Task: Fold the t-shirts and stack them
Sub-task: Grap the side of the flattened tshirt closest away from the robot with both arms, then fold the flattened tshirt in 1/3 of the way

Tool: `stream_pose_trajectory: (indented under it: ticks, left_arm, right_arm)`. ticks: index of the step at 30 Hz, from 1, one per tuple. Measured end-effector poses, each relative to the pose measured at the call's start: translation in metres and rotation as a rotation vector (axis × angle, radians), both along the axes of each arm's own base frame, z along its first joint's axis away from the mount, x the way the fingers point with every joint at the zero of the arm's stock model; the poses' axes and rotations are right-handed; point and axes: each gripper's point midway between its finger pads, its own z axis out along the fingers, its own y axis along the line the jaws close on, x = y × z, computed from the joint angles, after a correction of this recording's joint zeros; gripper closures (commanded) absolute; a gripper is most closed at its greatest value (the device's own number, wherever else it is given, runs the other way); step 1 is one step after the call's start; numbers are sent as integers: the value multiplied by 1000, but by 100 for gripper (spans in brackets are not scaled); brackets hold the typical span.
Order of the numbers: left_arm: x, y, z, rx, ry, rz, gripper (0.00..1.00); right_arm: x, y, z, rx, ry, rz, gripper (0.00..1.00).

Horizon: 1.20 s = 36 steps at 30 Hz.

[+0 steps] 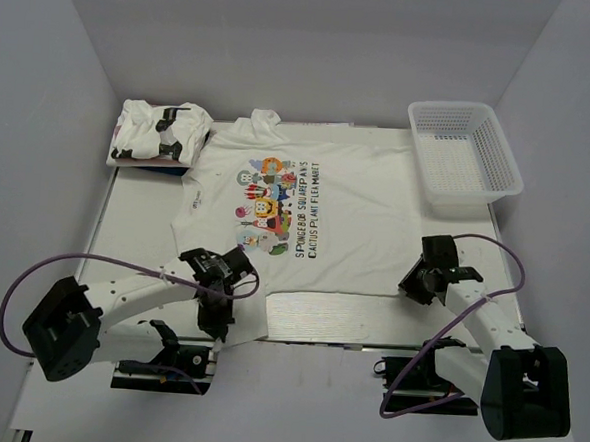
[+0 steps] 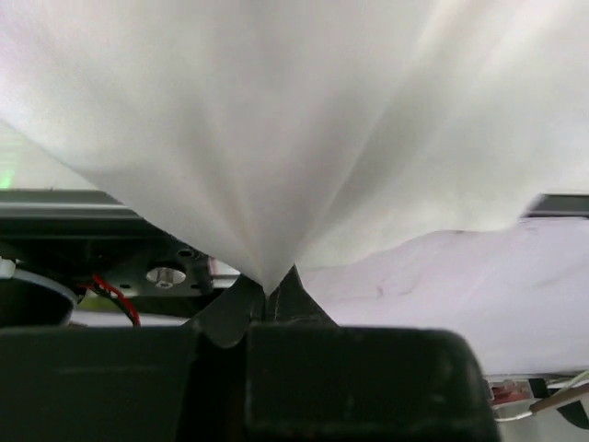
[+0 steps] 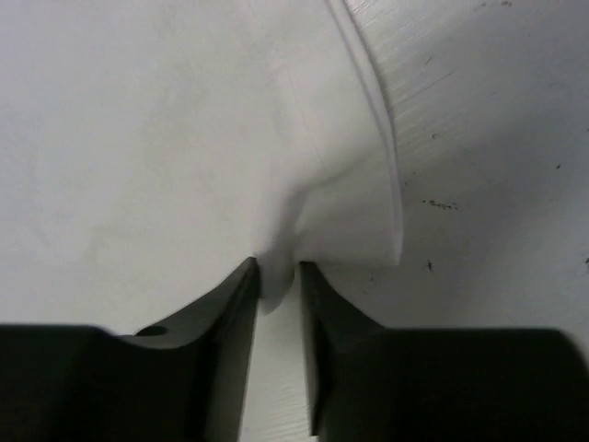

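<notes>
Far-left corner: a pile of folded t-shirts (image 1: 160, 133) with small black marks. This part of the task appears complete.

Near-left: the left gripper (image 1: 217, 279) is clamped on the near-left sleeve of the printed t-shirt (image 1: 286, 205). In the left wrist view the cloth rises in a tent from between the fingers (image 2: 237, 308).

Centre: the printed t-shirt lies spread, print up, collar toward the left. No fold is visible in it yet.

Near-right: the right gripper (image 1: 420, 281) is at the near-right hem corner. In the right wrist view its jaws stand nearly together, with a tuck of the hem pinched between them.

Far-right corner: a white mesh basket (image 1: 499, 158), which holds no shirts.

Remaining, by judgement: fold this shirt, then place it on the pile.
</notes>
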Motion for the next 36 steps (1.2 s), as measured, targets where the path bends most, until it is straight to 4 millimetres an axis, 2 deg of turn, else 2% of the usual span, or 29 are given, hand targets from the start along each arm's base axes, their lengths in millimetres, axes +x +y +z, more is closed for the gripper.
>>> stream_pose_trajectory:
  ticks: [2, 3, 6, 10, 15, 19, 25, 28, 36]
  left_arm:
    - [9, -10, 8, -68, -52, 8, 100]
    - [19, -21, 14, -123, -93, 12, 100]
    - [46, -53, 36, -273, -212, 9, 100]
    - [74, -84, 59, -387, -315, -3, 100]
    - [114, -99, 82, -392, -444, 21, 100]
    - [157, -91, 106, -349, -595, 102, 100]
    - [225, -62, 131, -220, -781, 246, 100]
    - [261, -48, 132, -134, -823, 303, 100]
    - [335, -9, 126, 2, -894, 345, 100]
  right_arm:
    - [2, 0, -1, -1, -7, 3, 84]
    - [2, 0, -2, 0, -6, 3, 99]
    - [6, 2, -1, 4, -21, 9, 100]
    - [10, 3, 4, 6, -50, 18, 100]
    - [21, 8, 16, 7, -87, 50, 100]
    - [39, 13, 29, 14, -116, 68, 100]
    - [75, 24, 58, 32, -190, 84, 100]
    - [94, 28, 68, 35, -216, 84, 100]
    - [145, 33, 85, 16, -263, 70, 100]
